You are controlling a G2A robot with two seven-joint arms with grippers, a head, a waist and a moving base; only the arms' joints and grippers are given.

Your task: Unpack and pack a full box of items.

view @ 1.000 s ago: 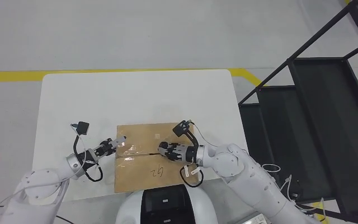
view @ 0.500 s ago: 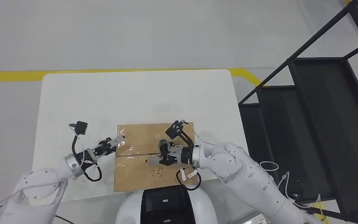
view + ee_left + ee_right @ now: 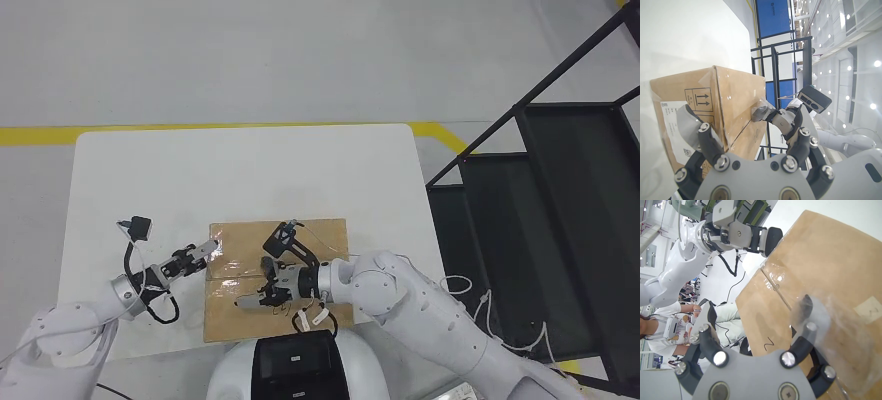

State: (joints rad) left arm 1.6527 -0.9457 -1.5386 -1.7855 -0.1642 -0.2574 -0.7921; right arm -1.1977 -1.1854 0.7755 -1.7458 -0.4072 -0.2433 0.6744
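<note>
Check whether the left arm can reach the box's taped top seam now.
Probably yes: the left gripper sits at the brown cardboard box's edge by the taped seam's end; the right gripper covers only the middle.

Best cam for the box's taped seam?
Right wrist view: the seam runs close up, under glossy tape. Left wrist view sees it at a grazing angle; in the top view the right hand covers part.

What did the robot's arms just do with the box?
The right gripper slid along the top seam of the cardboard box toward the left gripper, jaws open, with clear tape clinging to one finger. The left gripper stayed at the box's edge, and the box did not move.
</note>
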